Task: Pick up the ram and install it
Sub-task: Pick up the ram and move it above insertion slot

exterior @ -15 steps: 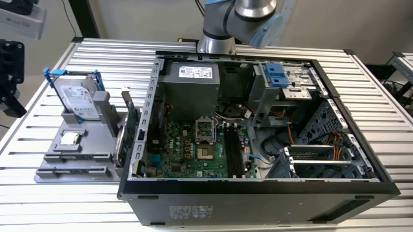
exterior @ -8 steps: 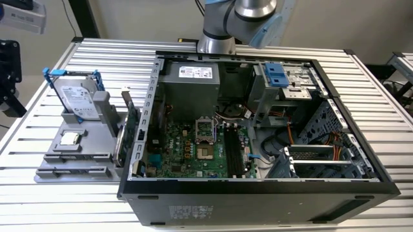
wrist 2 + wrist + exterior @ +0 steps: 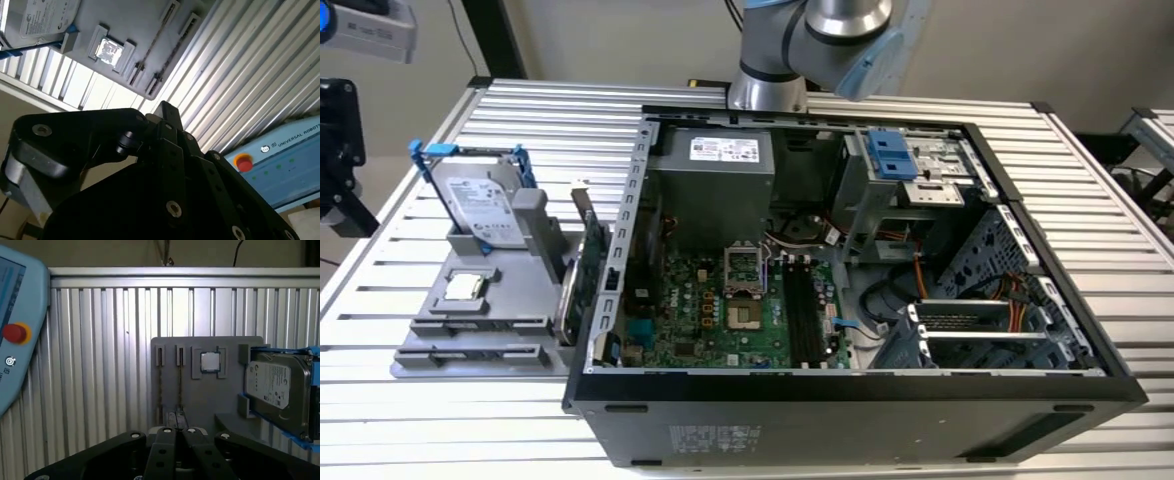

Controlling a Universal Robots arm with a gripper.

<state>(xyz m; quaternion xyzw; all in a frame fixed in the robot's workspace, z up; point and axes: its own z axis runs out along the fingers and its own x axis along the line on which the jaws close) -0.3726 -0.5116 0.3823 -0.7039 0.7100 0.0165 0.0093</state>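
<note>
Grey plastic holder (image 3: 520, 290) sits on the ribbed aluminium desk (image 3: 1107, 230) at the exterior view's left, and I read it as a tray of parts. A hard drive (image 3: 274, 385) in a blue bracket stands tilted in its biggest bay. A square CPU chip (image 3: 210, 361) lies flat in a small pocket next to the drive. Two long narrow slots follow. The ram (image 3: 180, 385) stands on edge in the slot nearer the chip, and a second ram stick (image 3: 160, 385) stands in the slot beside it, parallel and apart. A green expansion card (image 3: 594, 265) stands on edge between the holder and the computer.

To the exterior view's right of the holder, the open computer case (image 3: 854, 385) lies on its side. Inside I see the power supply (image 3: 714, 195) at the back. The motherboard (image 3: 700, 315) covers the floor, with its CPU socket (image 3: 744, 275) and black memory slots (image 3: 803, 310) beside that. A blue drive caddy (image 3: 894, 160) sits in a far corner, with cables around a metal drive cage (image 3: 974, 330).

The arm (image 3: 814, 40) rises behind the case. In both wrist views the gripper (image 3: 176, 420) hangs above the desk, short of the holder, with its fingers (image 3: 165, 112) closed together. It points straight down. A light blue teach pendant (image 3: 12, 345) with a red button lies off to one side.
</note>
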